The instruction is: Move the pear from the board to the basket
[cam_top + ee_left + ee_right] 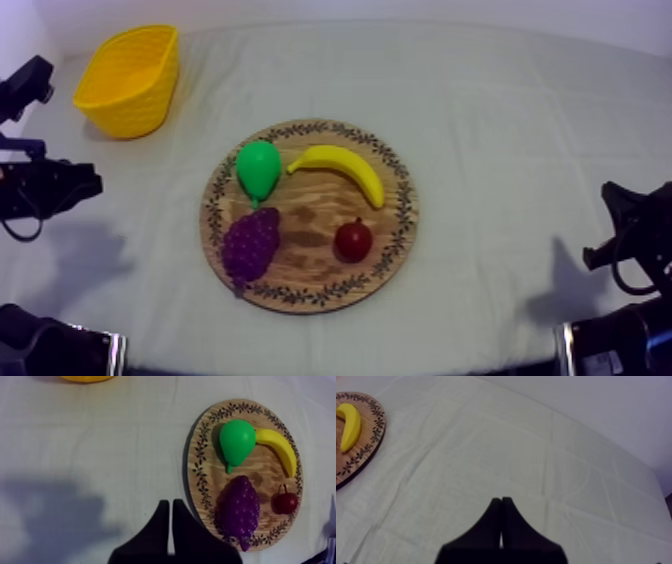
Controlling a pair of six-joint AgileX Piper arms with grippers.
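The green toy pear [258, 170] lies on the round wooden board with the patterned rim [400, 215], in the part of it nearest the basket. Its stem end points at the purple bunch of grapes [250, 245], and the curved yellow banana [345, 170] is just beside it. The small red fruit [352, 240] sits next to the grapes. The bright yellow basket [150, 95] stands well apart from the board, at the table's far left. My left gripper [169, 503] hangs over the grey-white cloth [500, 120] beside the board, black fingers pressed together on nothing — my right gripper [501, 500] likewise, well apart from the board's rim.
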